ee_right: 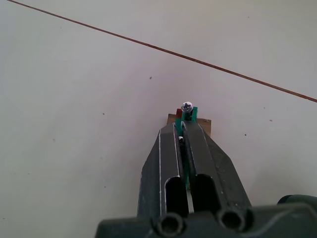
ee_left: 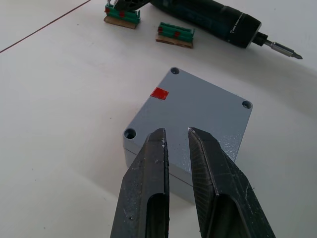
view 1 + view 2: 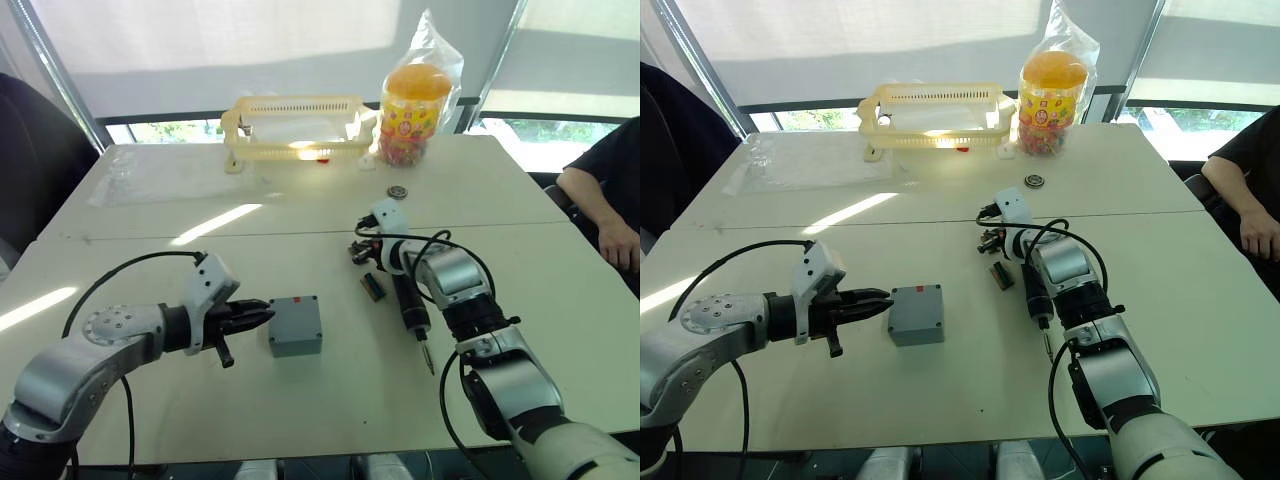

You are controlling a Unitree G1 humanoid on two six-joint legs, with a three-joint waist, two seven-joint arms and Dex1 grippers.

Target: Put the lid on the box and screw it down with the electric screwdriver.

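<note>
the left gripper (image 2: 177,139) hovers empty just beside the box (image 3: 295,325), at its 9 o'clock, fingers a narrow gap apart. the lid (image 2: 190,106) sits on top of the box. the electric screwdriver (image 3: 408,303) lies at the box's 3 o'clock. the right gripper (image 1: 184,130) pinches a screw in a small green screw holder (image 1: 188,115).
</note>
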